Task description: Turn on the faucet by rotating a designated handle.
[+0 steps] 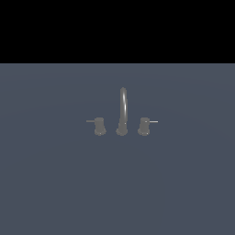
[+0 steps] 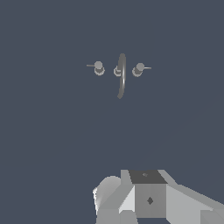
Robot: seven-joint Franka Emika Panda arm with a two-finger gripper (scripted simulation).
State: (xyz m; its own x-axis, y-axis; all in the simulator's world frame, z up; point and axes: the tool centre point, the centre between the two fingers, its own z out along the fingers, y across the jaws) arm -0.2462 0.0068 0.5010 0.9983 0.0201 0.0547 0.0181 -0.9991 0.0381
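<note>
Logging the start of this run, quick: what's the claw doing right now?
Claw: cannot be told; only the wrist body shows, fingertips out of view. Nowhere near the faucet.

Exterior frontal, wrist overhead; both distant, share faucet (image 1: pixel 122 112)

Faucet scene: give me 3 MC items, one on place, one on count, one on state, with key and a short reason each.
1. On which side of the spout in the exterior view is the knob with the brighter rod, the handle?
A. left
B. right
C. behind it

2. How many knobs does the faucet have?
A. one
B. two
C. three

3. What is the gripper doing?
A. grasping the handle
B. pressing the spout
C. clear of the faucet

Key: 1 B, the silver rod sticks out on the exterior view's right. 2 B, one knob stands on each side of the spout. 3 C, the wrist view shows bare surface between gripper and faucet.
</note>
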